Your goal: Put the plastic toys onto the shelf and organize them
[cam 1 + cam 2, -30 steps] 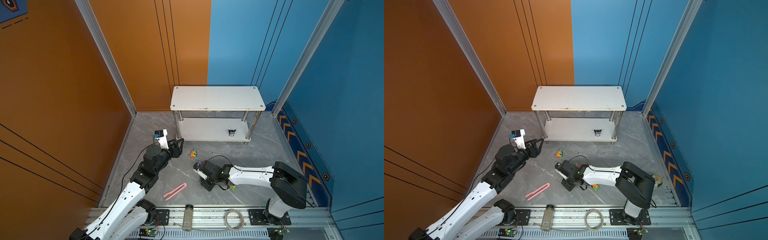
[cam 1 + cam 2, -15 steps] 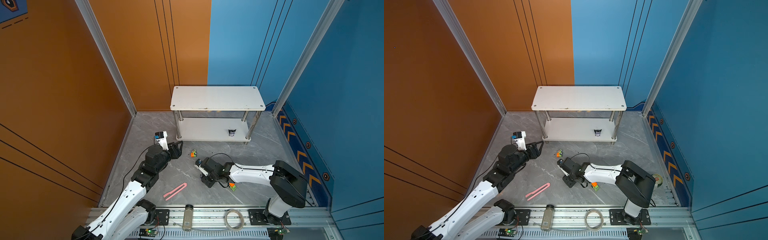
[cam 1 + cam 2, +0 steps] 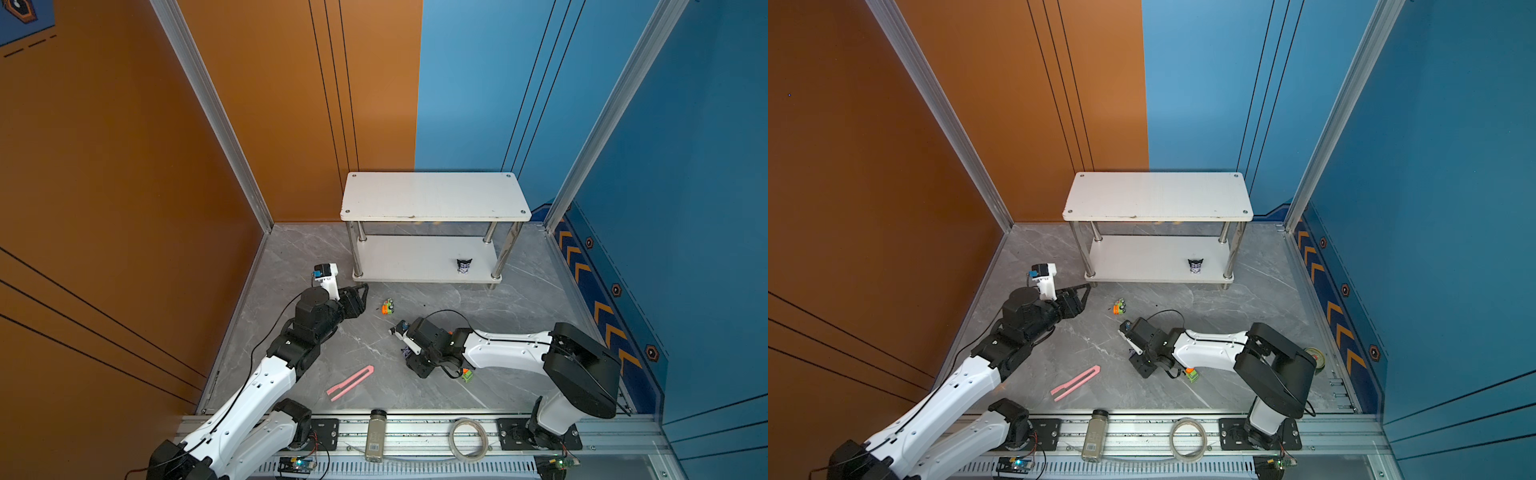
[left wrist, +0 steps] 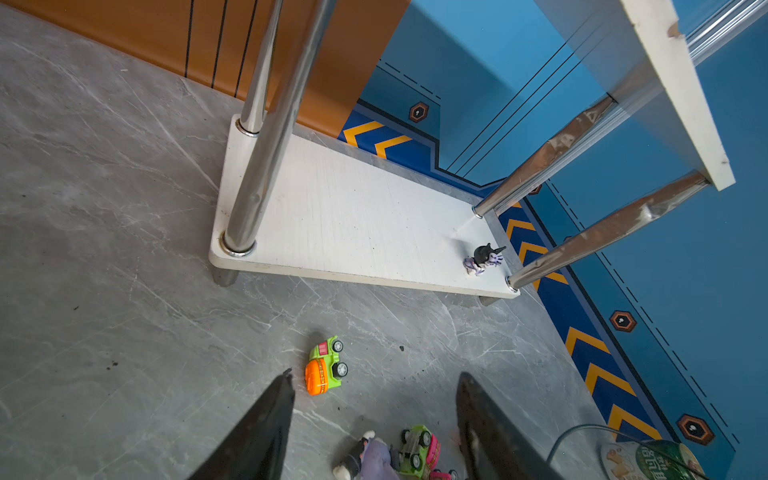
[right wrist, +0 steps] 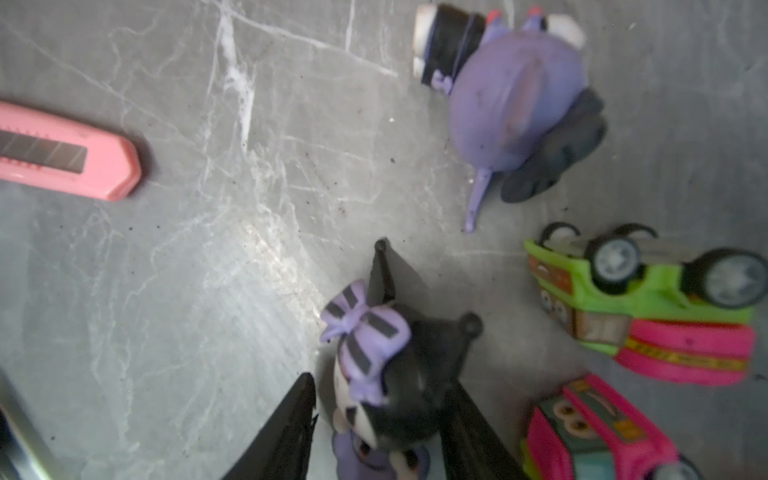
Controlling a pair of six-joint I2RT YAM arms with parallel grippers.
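The white two-tier shelf (image 3: 432, 195) (image 3: 1158, 195) (image 4: 353, 216) stands at the back, with one black-eared figurine (image 3: 464, 266) (image 4: 484, 258) on its lower tier. My right gripper (image 5: 380, 382) (image 3: 417, 365) is low over the floor. Its open fingers flank a figurine with a purple bow (image 5: 386, 374), with a thin gap at one finger. Beside it lie a purple figurine (image 5: 511, 104), a green-pink car on its side (image 5: 648, 307) and a pink car (image 5: 594, 432). My left gripper (image 4: 375, 374) (image 3: 359, 297) hangs open and empty near an orange-green car (image 4: 326, 365) (image 3: 387, 307).
A pink utility knife (image 3: 351, 382) (image 5: 62, 153) lies on the grey floor. Another green-orange car (image 3: 467, 376) sits under the right arm. A grey bottle (image 3: 376, 434) and a tape ring (image 3: 467, 438) rest on the front rail. A round tin (image 3: 1313, 357) sits at the right.
The right wrist has shifted slightly toward the shelf over the toy cluster. The left arm has lowered a little.
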